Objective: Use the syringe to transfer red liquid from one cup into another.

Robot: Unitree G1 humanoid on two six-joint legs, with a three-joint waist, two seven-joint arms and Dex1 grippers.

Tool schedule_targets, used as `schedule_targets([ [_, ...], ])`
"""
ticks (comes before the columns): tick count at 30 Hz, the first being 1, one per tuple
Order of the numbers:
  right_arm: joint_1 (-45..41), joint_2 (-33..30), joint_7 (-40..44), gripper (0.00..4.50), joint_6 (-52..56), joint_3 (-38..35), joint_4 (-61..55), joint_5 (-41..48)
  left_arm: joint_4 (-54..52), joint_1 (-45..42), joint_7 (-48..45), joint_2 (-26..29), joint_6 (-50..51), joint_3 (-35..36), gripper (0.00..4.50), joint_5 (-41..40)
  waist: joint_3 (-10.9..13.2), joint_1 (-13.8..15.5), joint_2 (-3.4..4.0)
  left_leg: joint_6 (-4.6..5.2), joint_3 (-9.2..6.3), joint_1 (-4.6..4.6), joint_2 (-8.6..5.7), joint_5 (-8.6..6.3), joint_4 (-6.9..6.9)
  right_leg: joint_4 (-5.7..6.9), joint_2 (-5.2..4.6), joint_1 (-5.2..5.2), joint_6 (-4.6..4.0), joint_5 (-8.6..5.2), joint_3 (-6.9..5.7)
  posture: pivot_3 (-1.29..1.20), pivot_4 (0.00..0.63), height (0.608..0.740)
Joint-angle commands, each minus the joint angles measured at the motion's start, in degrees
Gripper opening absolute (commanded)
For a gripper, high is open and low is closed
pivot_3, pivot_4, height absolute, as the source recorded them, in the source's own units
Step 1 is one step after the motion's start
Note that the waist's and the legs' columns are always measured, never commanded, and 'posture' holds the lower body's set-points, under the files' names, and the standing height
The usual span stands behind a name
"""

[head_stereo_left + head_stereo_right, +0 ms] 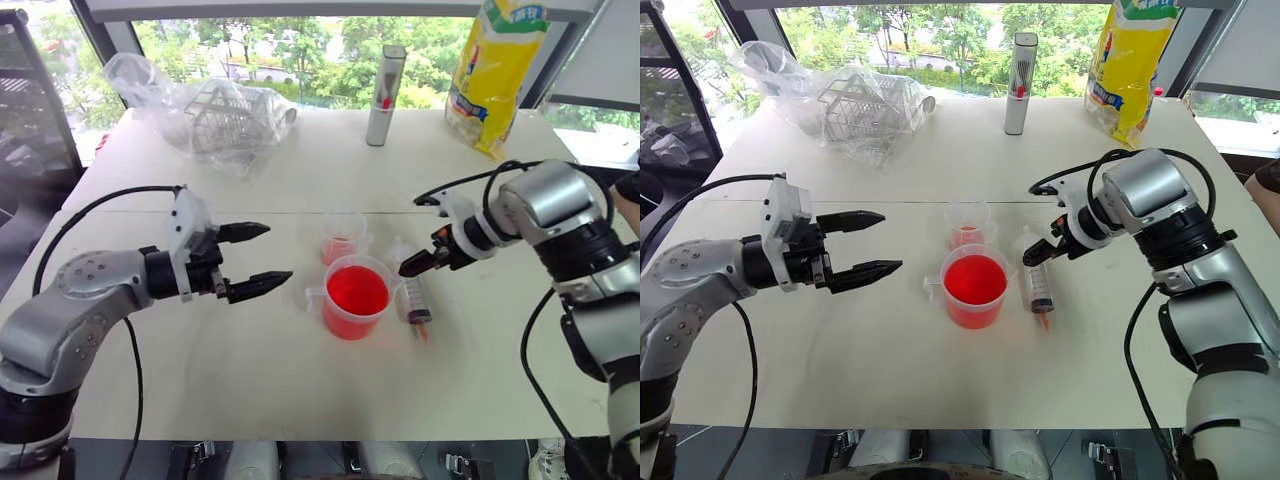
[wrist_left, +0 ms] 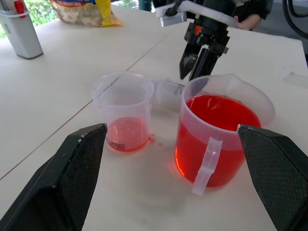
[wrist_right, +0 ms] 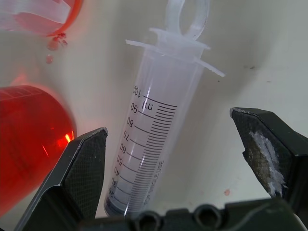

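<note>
The syringe (image 1: 1037, 279) lies flat on the bench (image 1: 940, 380), just beside the handled measuring cup (image 1: 974, 290) on the robot's right side, with its long axis running roughly away from the robot: orange-red tip toward the near edge, plunger ring toward the far side. The right gripper (image 1: 1046, 250) hangs directly above the far half of the barrel, pointing steeply down, jaws released and spread wide; in the right wrist view the barrel lies between the two fingers (image 3: 82, 168), nearer one than the other, running lengthwise up the gap, and contact is not evident. The left gripper (image 1: 868, 244) stands well apart on the other side of the cups, jaws likewise released and holding nothing, aimed level toward the measuring cup. The right arm is plainly the nearer to the syringe. The measuring cup is nearly full of red liquid (image 1: 974, 279); the smaller cup (image 1: 968, 226), just behind it, carries only a shallow red layer at its base. Judgement: the pickup is not yet made, and the coming move calls for a short descent so the spread jaws close across the barrel's width. Risk: the round barrel may roll toward the cup if one finger arrives first.
</note>
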Motion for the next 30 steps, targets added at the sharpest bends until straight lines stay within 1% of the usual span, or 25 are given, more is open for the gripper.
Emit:
schedule_targets([
  [1, -1.89, 1.10, -2.26, 4.50, 0.34, -0.36, 1.02, 0.68, -1.73, -0.11, 0.61, 0.14, -0.62, 1.70, 4.46, -0.47, -0.01, -0.01, 0.00, 0.00, 0.00, 0.00, -0.01, 0.00, 0.00, 0.00, 0.00, 0.00, 0.00, 0.00, 0.00, 0.00, 0.150, 0.740],
  [7, 0.30, 3.98, -9.60, 4.50, 0.34, -0.77, 1.82, 0.63, -1.60, -0.32, 0.91, 0.21, -1.08, 1.43, 4.46, -0.19, -0.01, -0.05, 0.00, 0.00, -0.01, 0.00, -0.01, 0.00, 0.00, 0.02, 0.02, -0.01, 0.01, 0.01, -0.01, 0.00, 0.150, 0.740],
  [13, 1.69, 4.85, -16.98, 4.50, 0.34, -1.82, 0.82, 3.12, -1.40, -0.65, 1.02, 0.08, -1.33, 1.21, 4.46, -0.05, -0.03, -0.05, -0.01, 0.00, -0.01, -0.02, -0.01, 0.00, 0.02, 0.02, 0.01, 0.00, 0.02, 0.01, -0.02, 0.00, 0.150, 0.740],
  [19, 6.10, 3.68, -25.51, 4.50, 0.34, -1.67, -4.24, 7.70, -0.87, -1.53, 1.10, -0.42, -1.78, 0.61, 4.46, 0.44, -0.20, -0.04, -0.21, 0.00, -0.03, -0.01, 0.00, 0.00, 0.04, 0.02, 0.01, 0.03, 0.03, 0.02, -0.03, 0.00, 0.150, 0.740],
  [23, 6.94, 1.76, -29.07, 4.50, 0.34, -1.82, -6.49, 13.37, -1.03, -1.32, 1.12, -0.51, -1.87, 0.83, 4.46, 0.45, -0.21, 0.06, -0.22, 0.00, -0.03, 0.00, -0.01, 0.00, 0.05, 0.01, -0.01, 0.08, 0.02, 0.01, -0.03, 0.00, 0.150, 0.740],
  [26, 7.20, 0.43, -31.99, 3.63, 0.34, -1.35, -7.41, 18.38, -1.11, -1.19, 1.15, -0.59, -1.98, 0.79, 4.50, 0.67, -0.21, 0.05, -0.22, 0.00, -0.04, 0.00, -0.01, 0.00, 0.03, 0.00, -0.01, 0.08, 0.02, 0.01, -0.03, 0.00, 0.150, 0.740],
  [30, 7.84, -0.91, -36.37, 1.65, 0.34, -0.93, -8.43, 24.64, -0.79, -1.40, 1.09, -0.72, -2.32, 0.72, 4.50, 0.98, -0.20, -0.01, -0.22, 0.00, -0.05, -0.01, 0.00, 0.00, 0.00, -0.01, 0.01, 0.06, 0.02, 0.01, -0.04, 0.00, 0.150, 0.740],
])
